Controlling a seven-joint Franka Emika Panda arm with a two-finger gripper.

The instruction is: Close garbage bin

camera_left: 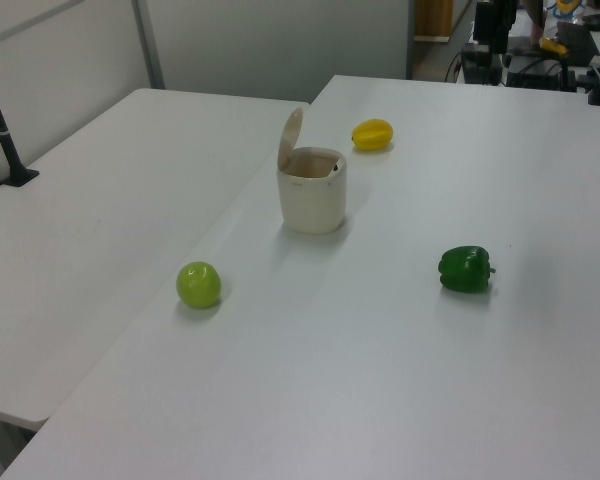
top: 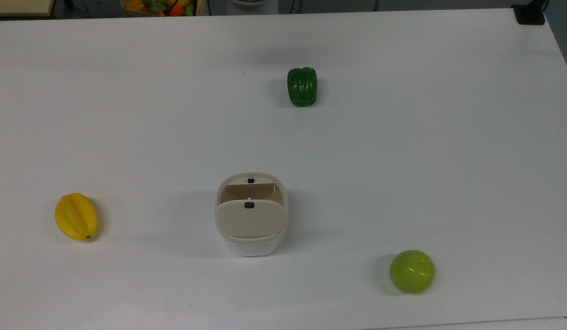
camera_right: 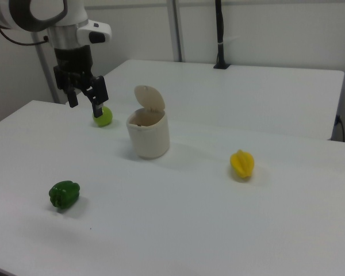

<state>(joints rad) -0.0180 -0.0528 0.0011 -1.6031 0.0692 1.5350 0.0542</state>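
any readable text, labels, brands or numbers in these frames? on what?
None can be read.
The garbage bin carries no print; its lid has a small black button with no marking.
The green pepper, green apple and yellow star fruit carry no stickers.
The end effector and the arm casing above it show no legible lettering.

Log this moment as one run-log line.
bin: lid up, open | gripper: open, in the air, apart from bin | task: lid not yet closed
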